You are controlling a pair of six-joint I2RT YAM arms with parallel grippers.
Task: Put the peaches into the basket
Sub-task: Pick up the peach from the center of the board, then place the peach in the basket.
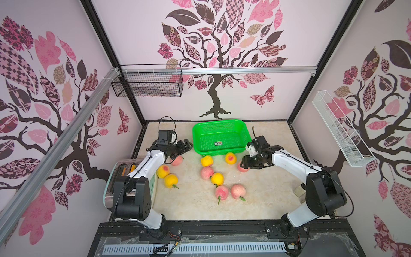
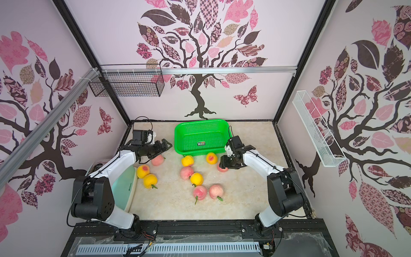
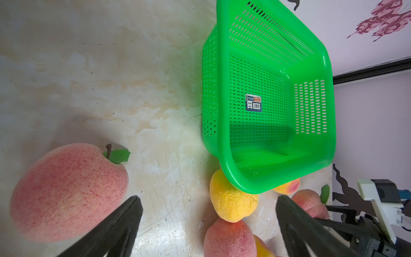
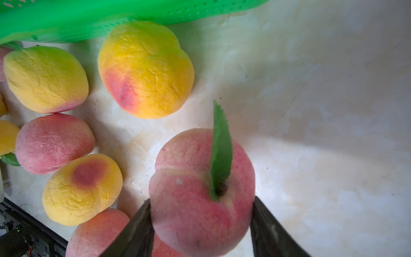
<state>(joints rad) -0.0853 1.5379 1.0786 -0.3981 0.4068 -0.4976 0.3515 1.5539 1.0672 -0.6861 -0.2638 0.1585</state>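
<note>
The green basket (image 1: pixel 220 128) stands empty at the back of the table, also in the left wrist view (image 3: pixel 222 89). My right gripper (image 4: pixel 201 200) is shut on a pink peach (image 4: pixel 195 213) with a green leaf, just off the basket's front right corner (image 1: pixel 242 168). My left gripper (image 3: pixel 208 198) is open and holds nothing; it hovers by the basket's left side (image 1: pixel 186 144), above another pink peach (image 1: pixel 177 160). Several more peaches lie loose in front of the basket, among them a yellow one (image 1: pixel 206 160) and a red-spotted one (image 1: pixel 230 158).
A mint-and-white toaster (image 1: pixel 124 169) stands at the table's left edge under the left arm. A black wire basket (image 1: pixel 146 84) hangs on the back wall and a white wire rack (image 1: pixel 340 131) on the right wall. A small beige block (image 1: pixel 299 191) lies by the right arm.
</note>
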